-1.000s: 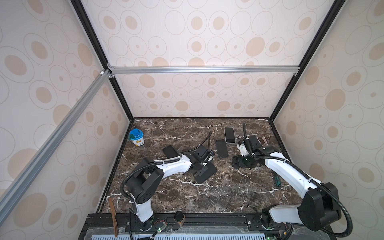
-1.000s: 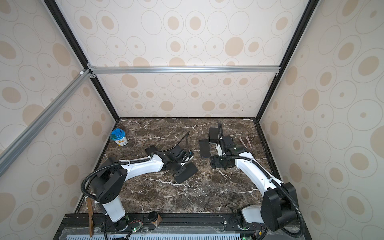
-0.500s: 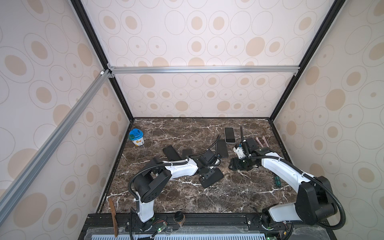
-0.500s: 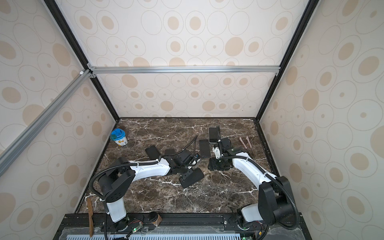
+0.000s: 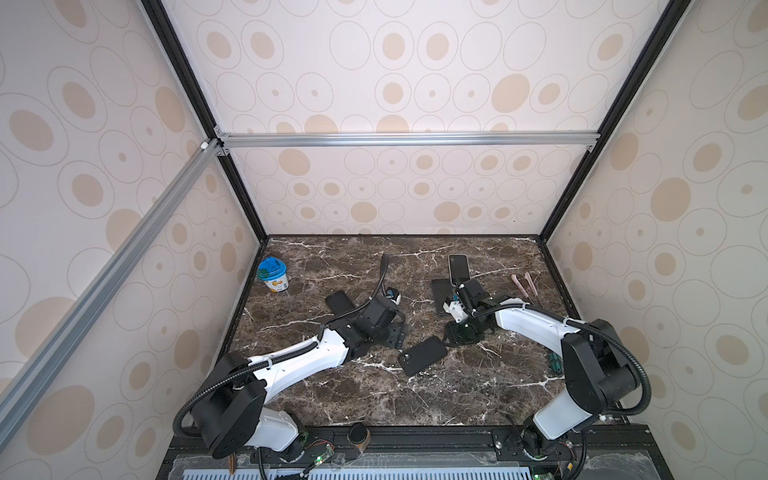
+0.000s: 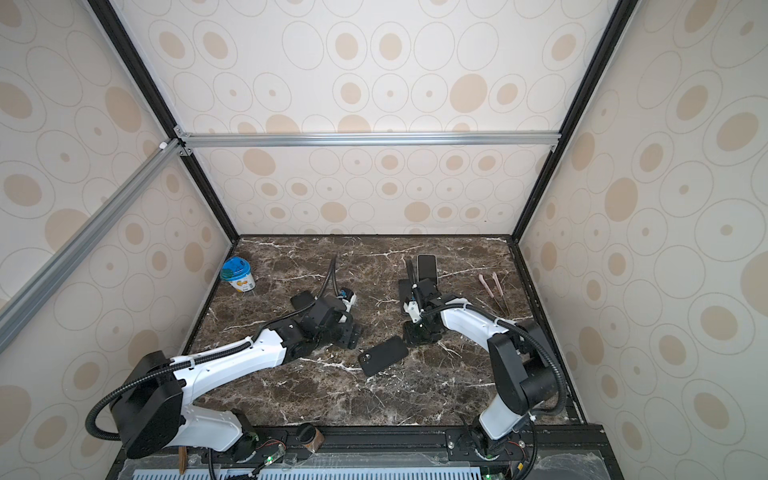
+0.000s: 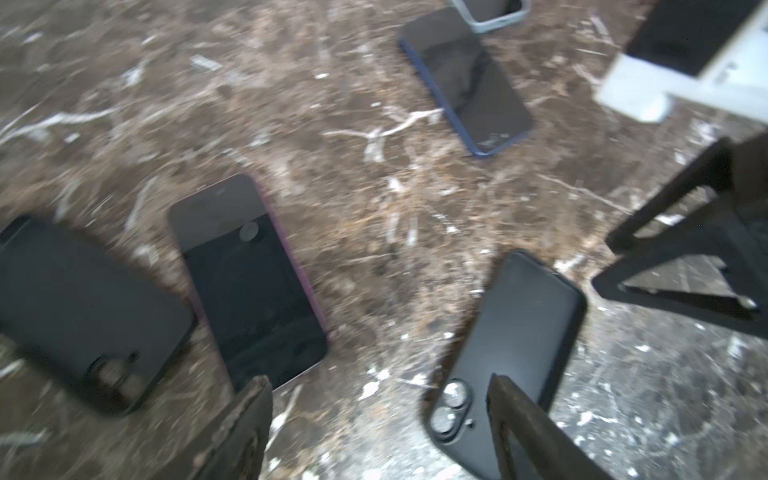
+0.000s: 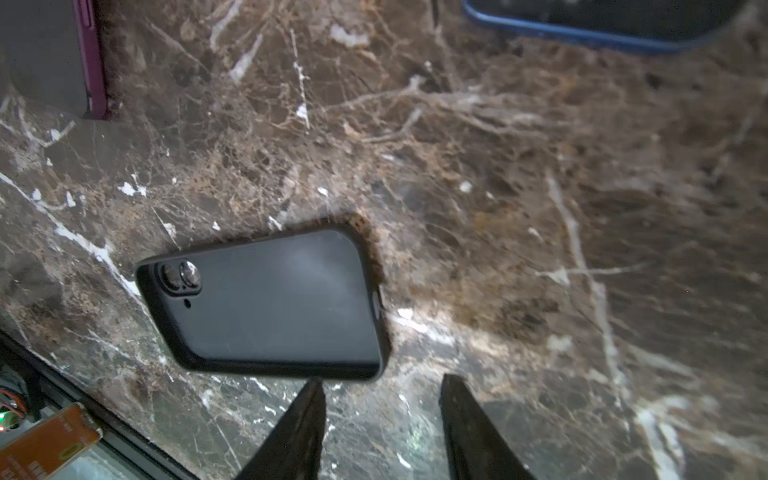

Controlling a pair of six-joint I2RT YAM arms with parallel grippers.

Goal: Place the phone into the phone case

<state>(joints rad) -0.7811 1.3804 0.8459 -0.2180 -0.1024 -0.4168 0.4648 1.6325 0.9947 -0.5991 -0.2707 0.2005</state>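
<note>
Both top views are bright, evenly lit and sharp. The left wrist view is motion-blurred throughout. The right wrist view is sharper, with glare on the worktop (image 8: 419,328) beside the phone (image 8: 270,303) case.

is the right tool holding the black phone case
No, the black phone case lies flat on the marble, clear of the open right tool.

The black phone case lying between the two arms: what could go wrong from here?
1. The left gripper and right gripper are both open, close on either side of the black phone case; they might bump each other.
2. One left finger appears right beside the camera cutout and could scrape it.
3. A purple-edged phone and a blue-edged phone lie nearby; the wrong one might get grabbed.
</note>
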